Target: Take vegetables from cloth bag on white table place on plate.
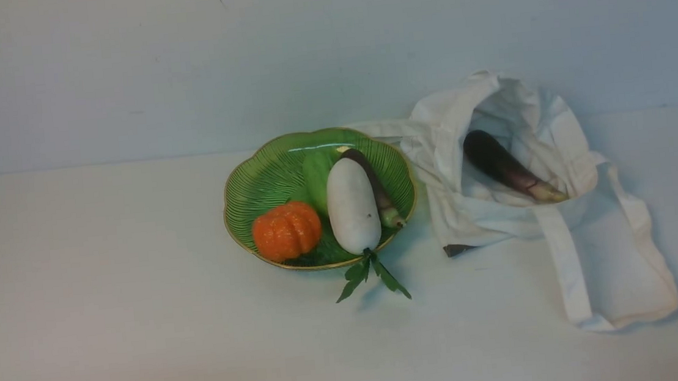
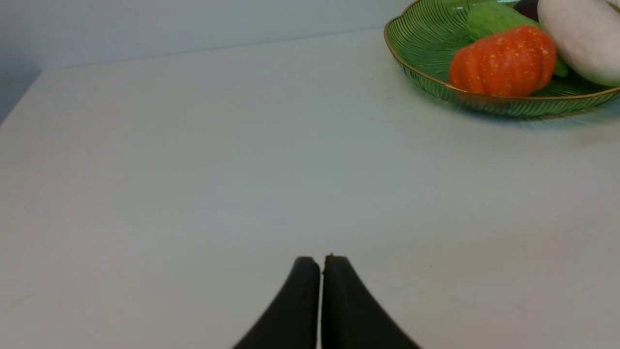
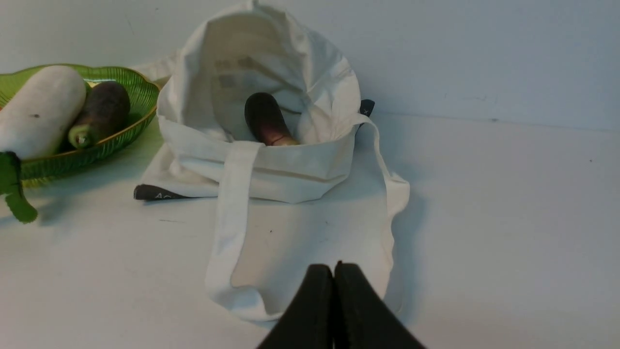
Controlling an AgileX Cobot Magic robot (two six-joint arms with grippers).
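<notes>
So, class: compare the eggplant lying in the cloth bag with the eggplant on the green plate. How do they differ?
The bag eggplant lies alone inside the open cloth bag; the plate eggplant rests on the plate against the white radish. The bag eggplant's stem end looks pale tan, the plate eggplant's green. Both are slim and dark purple.

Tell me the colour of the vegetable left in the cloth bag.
Dark purple, an eggplant with a pale stem end; the front view shows it best.

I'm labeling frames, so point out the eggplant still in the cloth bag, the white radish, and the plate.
eggplant in the bag (image 1: 499,163), front view, middle of its dark purple body.
white radish (image 1: 352,204), front view, middle of its white body.
plate (image 1: 255,182), front view, bare ribbed green inner wall.
</notes>
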